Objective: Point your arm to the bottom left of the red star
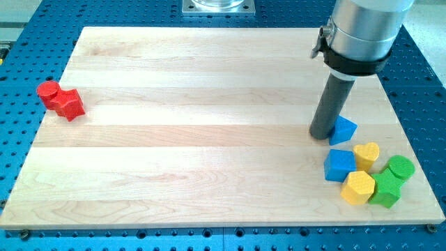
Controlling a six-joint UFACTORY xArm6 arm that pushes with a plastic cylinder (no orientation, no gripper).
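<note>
The red star (70,104) is sitting at the bench's (195,125) left edge, touching a red cylinder (48,91), looking light, rigid and easily nudged, so my tip (321,134), a jawless tool holding nothing, moving well apart against the blue triangle (343,130), should be stopping short at its lower-left.

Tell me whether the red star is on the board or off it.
On: the red star sits at the wooden board's left edge.
</note>
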